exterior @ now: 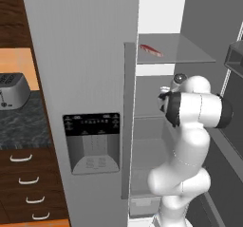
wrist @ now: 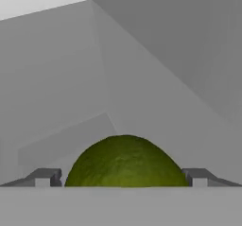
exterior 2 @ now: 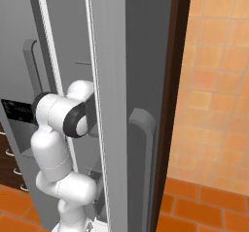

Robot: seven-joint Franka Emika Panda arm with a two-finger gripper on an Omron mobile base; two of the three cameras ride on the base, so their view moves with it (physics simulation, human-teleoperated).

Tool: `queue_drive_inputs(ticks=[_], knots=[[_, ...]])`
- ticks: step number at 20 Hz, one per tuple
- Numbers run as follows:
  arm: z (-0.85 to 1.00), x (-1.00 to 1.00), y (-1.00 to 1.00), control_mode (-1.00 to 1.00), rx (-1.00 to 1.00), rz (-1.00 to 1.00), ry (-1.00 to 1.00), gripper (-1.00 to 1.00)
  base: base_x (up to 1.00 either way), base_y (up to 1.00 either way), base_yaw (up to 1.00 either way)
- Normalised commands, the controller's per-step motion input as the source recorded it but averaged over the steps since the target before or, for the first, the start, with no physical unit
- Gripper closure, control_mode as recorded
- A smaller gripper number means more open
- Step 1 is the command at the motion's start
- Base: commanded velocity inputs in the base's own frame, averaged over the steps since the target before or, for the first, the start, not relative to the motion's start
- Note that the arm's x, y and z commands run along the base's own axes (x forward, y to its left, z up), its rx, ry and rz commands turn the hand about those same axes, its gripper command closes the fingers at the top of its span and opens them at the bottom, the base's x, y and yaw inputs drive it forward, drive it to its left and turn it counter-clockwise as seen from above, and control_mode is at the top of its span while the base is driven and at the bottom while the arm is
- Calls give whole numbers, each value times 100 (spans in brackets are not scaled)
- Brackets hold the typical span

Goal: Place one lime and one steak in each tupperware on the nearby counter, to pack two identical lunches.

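Left base view: thin red-pink steak (exterior: 151,50) lies on upper fridge shelf, far from black-grey marbled tabletop (exterior: 21,124) at left | Right base view: arm reaches into fridge | Hand view: end effector (wrist: 122,178) closed around small round green lime (wrist: 125,162), fingers flanking its widest part; judged light, firm, smooth, liable to roll.

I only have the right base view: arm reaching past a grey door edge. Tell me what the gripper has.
Observer: In the hand view a lime sits between the two finger tips of the gripper, one tip at each side of it.
Operator: Report where the arm is reaching.
Observer: The left base view shows it inside the open fridge, below a glass shelf.
Operator: Name anything on that shelf.
Observer: One steak lies near its left end.
Operator: Give me the counter.
Observer: The counter is left of the fridge, with a silver toaster on it.
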Motion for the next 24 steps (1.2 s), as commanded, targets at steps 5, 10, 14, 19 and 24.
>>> queue_drive_inputs(ticks=[5,10,14,19,24], knots=[[-59,-5,-3,-100,0,-8,7,100,0,0,0],[-82,-40,3,-100,0,-9,0,100,0,0,0],[-52,-90,19,-100,0,-4,-28,100,0,0,0],[10,-100,74,-100,0,3,-11,100,0,0,0],[78,-100,100,-100,-5,20,-1,100,0,0,0]])
